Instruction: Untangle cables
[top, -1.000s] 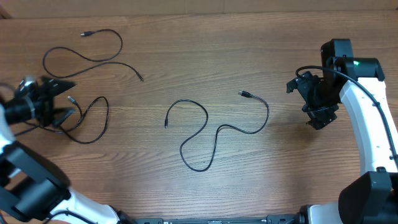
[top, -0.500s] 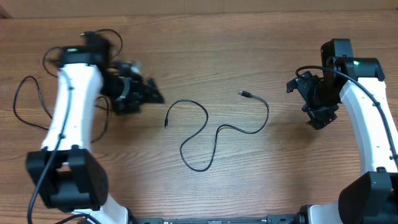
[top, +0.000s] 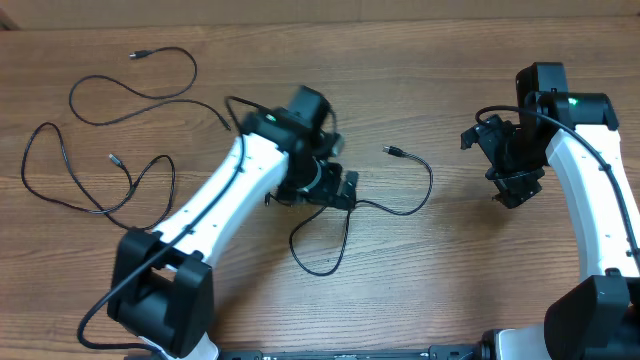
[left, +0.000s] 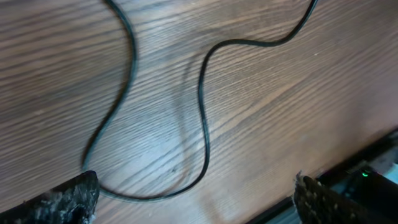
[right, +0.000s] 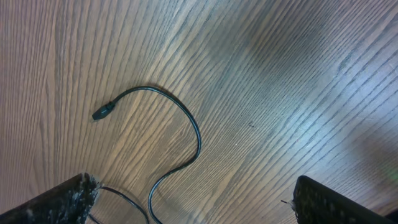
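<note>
Reading the worktop (top: 450, 290) from the left: the far-left cable (top: 24, 168) lies in loose loops near the edge. Its strands seem to cross themselves in one spot, and I cannot tell if that is a real snag. Farther back, the upper-left cable (top: 192, 72) winds in an open S, apart from its neighbour. In the centre the middle cable (top: 428, 185) snakes from its plug (top: 393, 151) down to a loop, well apart from the other two. My left gripper (top: 335, 190) hangs over that cable's left half with its jaws spread wide and nothing between them. The left wrist view shows the cord lying flat below. Over on the right, the right gripper (top: 515, 185) is likewise spread and empty, held above the wood just beyond the plug end. I judge the job mostly done — no knot joins the three. What is left, at most, is easing out the far-left loops — and perhaps straightening the middle one.
</note>
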